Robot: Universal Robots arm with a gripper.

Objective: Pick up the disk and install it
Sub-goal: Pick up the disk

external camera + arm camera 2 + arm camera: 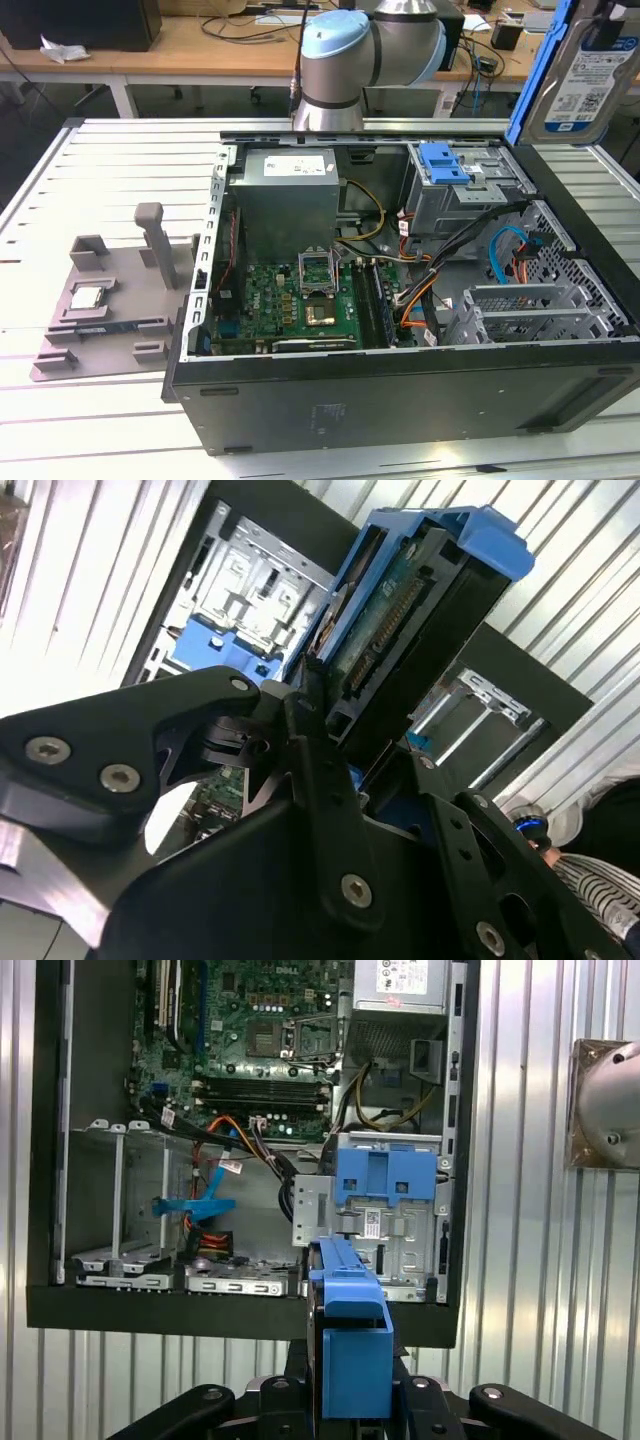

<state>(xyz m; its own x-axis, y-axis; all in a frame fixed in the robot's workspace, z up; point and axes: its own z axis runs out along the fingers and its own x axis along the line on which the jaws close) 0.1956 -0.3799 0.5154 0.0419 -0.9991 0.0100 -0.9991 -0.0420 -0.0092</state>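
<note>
Over at the exterior view's left, near the table's left edge, a grey holder sat with a small square chip in it, well away from the action. The open computer case took up the middle of the table, green board exposed. A power supply stood at its far side with a white label on top. I leave that print unread.

Further right stood the grey cage with its blue latch. Below it orange and blue cables trailed loose across the floor of the case.

And up at the exterior view's right, there was the disk! It hung in the air above the case's far right corner, its white-and-blue label facing out. I leave that print unread too.

In the second wrist view the gripper was pinching the disk across its blue rails, connector end showing. The pickup looked done and the carry toward the case seemed to be under way.

To do this well, the clamp likely wanted even pressure on the rails and none on the circuit side. The disk also wanted to be held square to the case, clear of those loose cables.
</note>
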